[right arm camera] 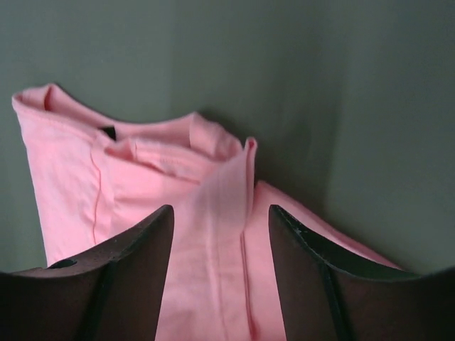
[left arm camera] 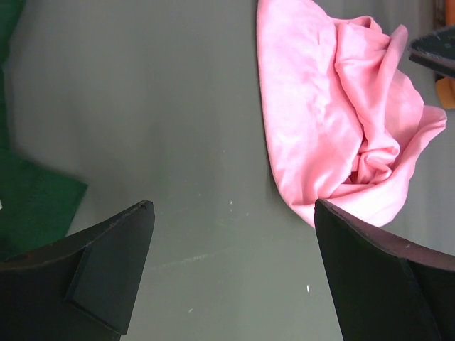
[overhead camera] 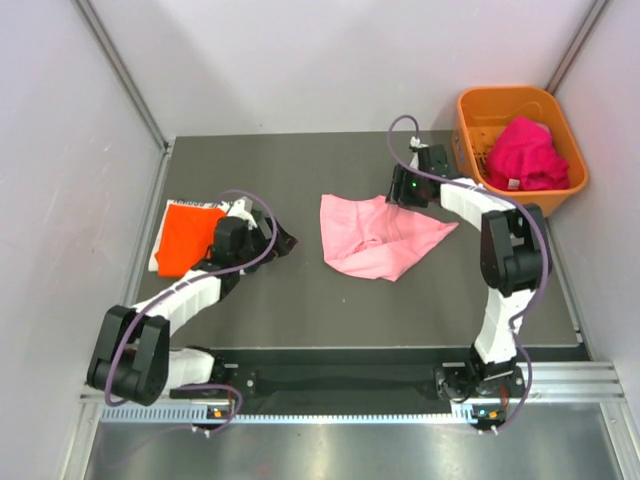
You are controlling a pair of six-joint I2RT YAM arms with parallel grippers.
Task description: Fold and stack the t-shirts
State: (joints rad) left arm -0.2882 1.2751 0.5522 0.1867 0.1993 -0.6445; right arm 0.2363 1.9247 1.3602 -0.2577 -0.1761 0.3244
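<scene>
In the middle of the table the pink t-shirt [overhead camera: 378, 240] is lying crumpled, with the right gripper [right arm camera: 220, 210] straddling a fold at its far edge, half-spread, can't tell if it's pinching. The left gripper [left arm camera: 234, 206] is hovering wide open and empty, left of it. I'm guessing we're looking at the flattening step, so both are needing corner grips next

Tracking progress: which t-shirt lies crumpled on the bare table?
The light pink t-shirt, mid-table. The orange t-shirt lies folded flat at left; the magenta t-shirt sits bunched in the orange basket.

Crumpled light pink cloth t-shirt [overhead camera: 378, 238] on grey desk [overhead camera: 300, 300]; folded bright orange t-shirt [overhead camera: 185, 238]; magenta t-shirt [overhead camera: 525, 152] in orange plastic basket [overhead camera: 466, 130].
</scene>
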